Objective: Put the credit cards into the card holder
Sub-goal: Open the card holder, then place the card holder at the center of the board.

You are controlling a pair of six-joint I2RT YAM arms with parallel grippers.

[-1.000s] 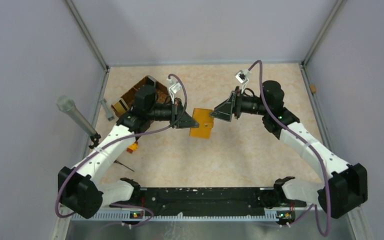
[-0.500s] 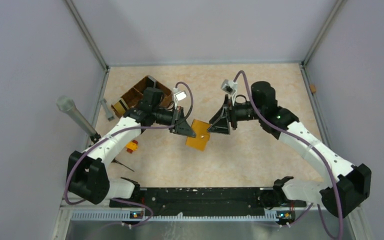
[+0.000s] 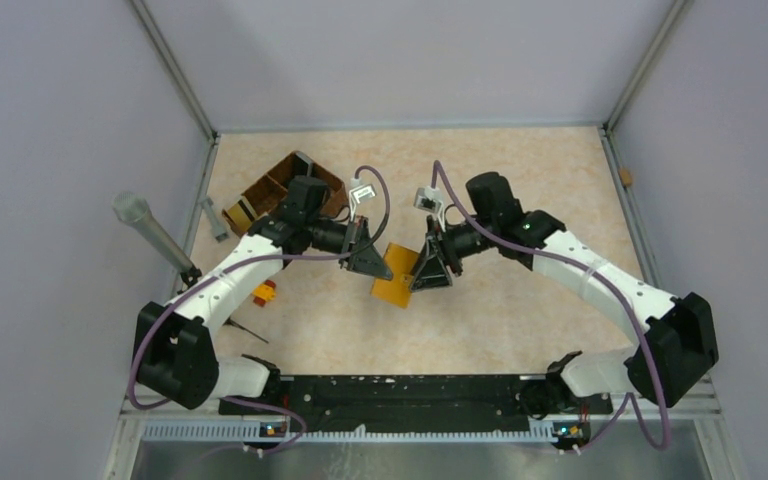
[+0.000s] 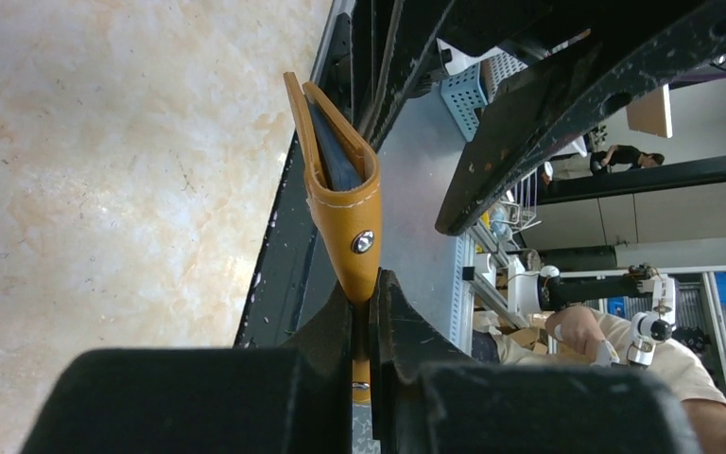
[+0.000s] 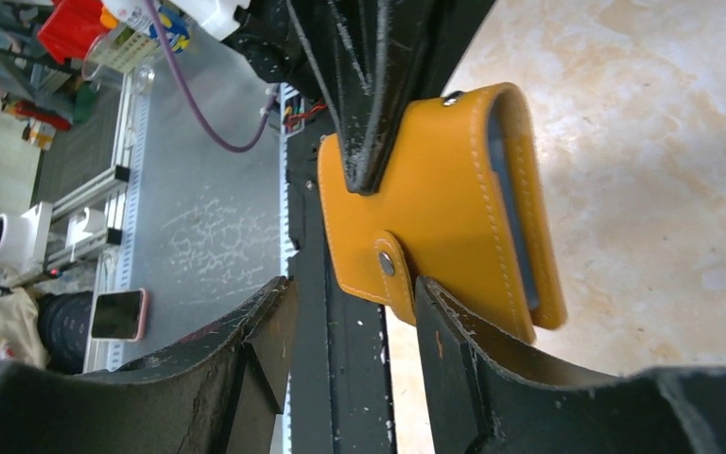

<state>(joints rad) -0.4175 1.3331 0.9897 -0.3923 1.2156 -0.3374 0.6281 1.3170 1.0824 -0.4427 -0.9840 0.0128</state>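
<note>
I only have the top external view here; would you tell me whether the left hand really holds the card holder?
Observer: Yes; the left wrist view shows the left hand shut on an edge of the card holder, below its stud.
Operator: Thank you. Has the right hand gripped it too?
Observer: Not yet; the right wrist view shows the right hand open, its fingers either side of the flap.
Operator: Is the holder open?
Observer: Slightly; its far end gapes, dark inside.

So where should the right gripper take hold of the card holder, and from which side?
Probably the snap tab on the free edge of the card holder, coming in from the right, opposite the left gripper, which pinches the other end. The tab sticks out clear of that grip and lies between the open jaws of the right gripper.
</note>
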